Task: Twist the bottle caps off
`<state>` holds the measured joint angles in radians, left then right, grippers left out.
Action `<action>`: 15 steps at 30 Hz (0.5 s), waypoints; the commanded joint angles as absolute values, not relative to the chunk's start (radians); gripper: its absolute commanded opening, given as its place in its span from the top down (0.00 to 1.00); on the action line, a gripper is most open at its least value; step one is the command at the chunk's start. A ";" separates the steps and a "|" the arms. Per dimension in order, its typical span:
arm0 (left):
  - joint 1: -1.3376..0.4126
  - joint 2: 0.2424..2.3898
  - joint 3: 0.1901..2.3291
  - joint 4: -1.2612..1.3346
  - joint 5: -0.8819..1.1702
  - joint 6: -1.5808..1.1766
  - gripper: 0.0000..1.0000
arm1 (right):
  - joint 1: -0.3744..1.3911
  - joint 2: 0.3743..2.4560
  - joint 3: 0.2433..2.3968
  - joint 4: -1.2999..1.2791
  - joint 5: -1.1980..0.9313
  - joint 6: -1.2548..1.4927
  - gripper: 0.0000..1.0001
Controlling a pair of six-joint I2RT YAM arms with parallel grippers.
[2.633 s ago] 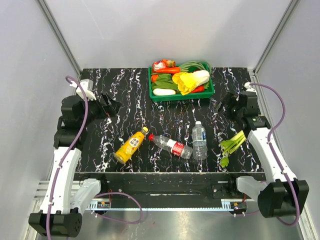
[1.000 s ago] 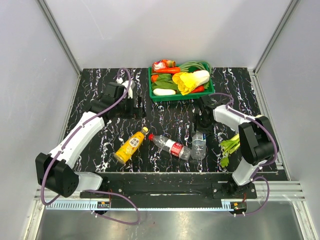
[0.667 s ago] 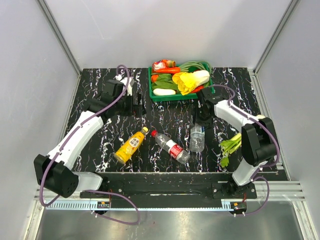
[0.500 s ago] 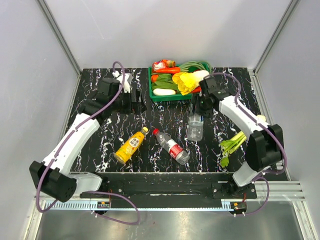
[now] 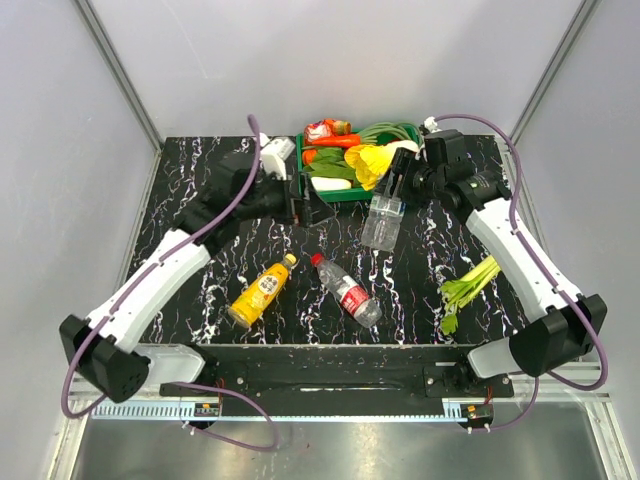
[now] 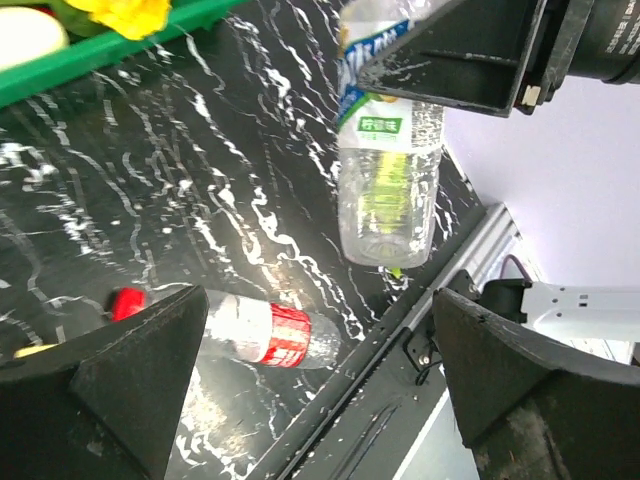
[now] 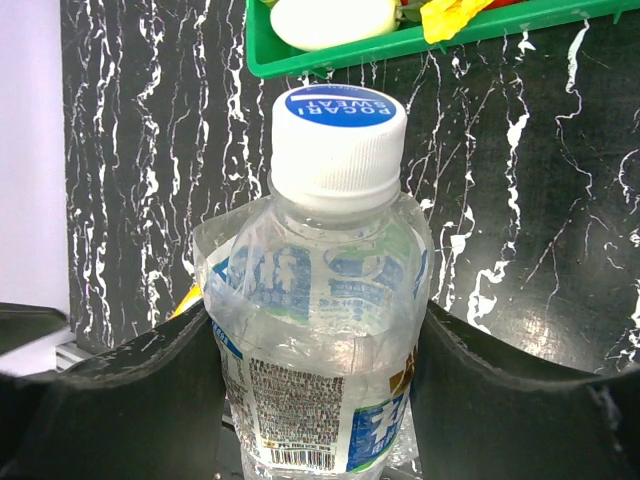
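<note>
Both arms (image 5: 160, 275) extended; right gripper (image 5: 392, 192) clamping water bottle (image 7: 320, 330) aloft, left gripper (image 5: 312, 205) spread

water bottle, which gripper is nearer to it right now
Right. The right gripper has its jaws shut on the water bottle; the left gripper is open, apart from it, to its left.

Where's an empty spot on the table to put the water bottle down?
Bare tabletop lies between the red-label bottle and the leafy stalks, and in the far-left corner beside the left arm. It is crowded by the green tray, where the left gripper, the right gripper and the water bottle meet.
</note>
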<state>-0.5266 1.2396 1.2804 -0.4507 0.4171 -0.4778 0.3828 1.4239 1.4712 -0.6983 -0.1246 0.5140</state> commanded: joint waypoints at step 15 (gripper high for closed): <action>-0.790 1.535 1.393 -0.126 0.453 -0.574 0.01 | 0.390 1.336 1.474 -0.640 -0.178 0.578 0.47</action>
